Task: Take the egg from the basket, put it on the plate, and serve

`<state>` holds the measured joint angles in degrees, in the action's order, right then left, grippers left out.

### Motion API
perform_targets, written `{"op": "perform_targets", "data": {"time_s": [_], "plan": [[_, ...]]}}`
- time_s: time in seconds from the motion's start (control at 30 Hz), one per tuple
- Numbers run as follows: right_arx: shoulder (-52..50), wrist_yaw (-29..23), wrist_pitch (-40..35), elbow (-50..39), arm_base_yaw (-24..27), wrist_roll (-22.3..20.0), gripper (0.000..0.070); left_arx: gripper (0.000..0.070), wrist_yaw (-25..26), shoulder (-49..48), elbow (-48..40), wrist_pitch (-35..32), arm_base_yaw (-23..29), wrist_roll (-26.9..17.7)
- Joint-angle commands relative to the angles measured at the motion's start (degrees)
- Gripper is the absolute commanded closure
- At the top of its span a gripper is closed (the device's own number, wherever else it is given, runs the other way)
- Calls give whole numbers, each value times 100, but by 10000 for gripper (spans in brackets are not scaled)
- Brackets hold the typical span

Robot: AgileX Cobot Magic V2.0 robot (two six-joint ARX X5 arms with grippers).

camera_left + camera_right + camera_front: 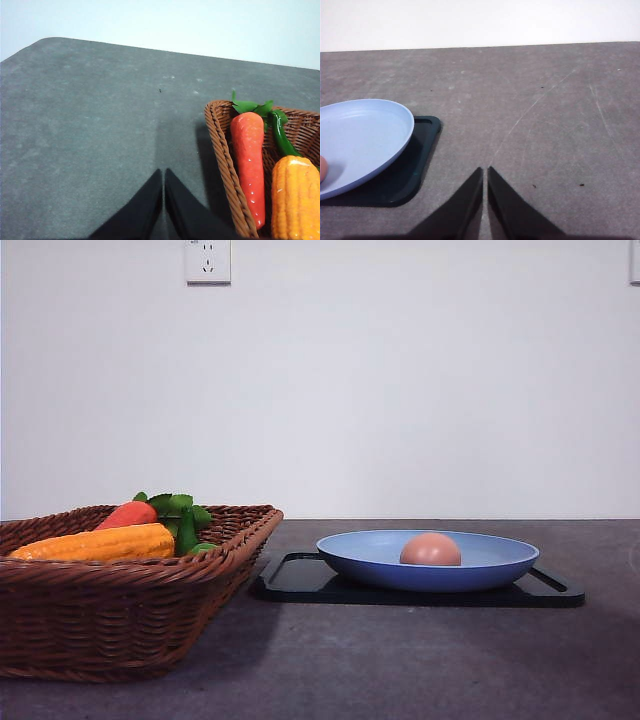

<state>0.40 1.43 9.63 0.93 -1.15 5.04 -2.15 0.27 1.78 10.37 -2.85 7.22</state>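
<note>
The brownish-pink egg [431,550] lies in the light blue plate [370,558], which rests on a flat black tray [300,580]. The dark woven basket [120,610] stands at the left with vegetables in it. In the left wrist view my left gripper [163,177] is shut over bare table, beside the basket's rim [222,150]. In the right wrist view my right gripper [485,175] is shut over bare table, apart from the plate [365,135]. A sliver of the egg [322,170] shows at that picture's edge.
The basket holds a red-orange carrot with green leaves [128,514], a yellow corn cob [100,542] and a green pepper [280,137]. A white wall with a socket [208,260] stands behind the grey table [420,660].
</note>
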Motion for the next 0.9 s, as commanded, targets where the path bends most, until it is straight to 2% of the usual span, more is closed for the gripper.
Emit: {"op": "perform_targets", "data": {"time_s": [0.0, 0.87], "plan": [[-20, -18, -59, -17, -17, 94, 700, 700, 22, -11, -160, 28, 4, 35], [-20, -18, -59, -17, -17, 94, 700, 700, 22, -11, -160, 28, 4, 35]]}}
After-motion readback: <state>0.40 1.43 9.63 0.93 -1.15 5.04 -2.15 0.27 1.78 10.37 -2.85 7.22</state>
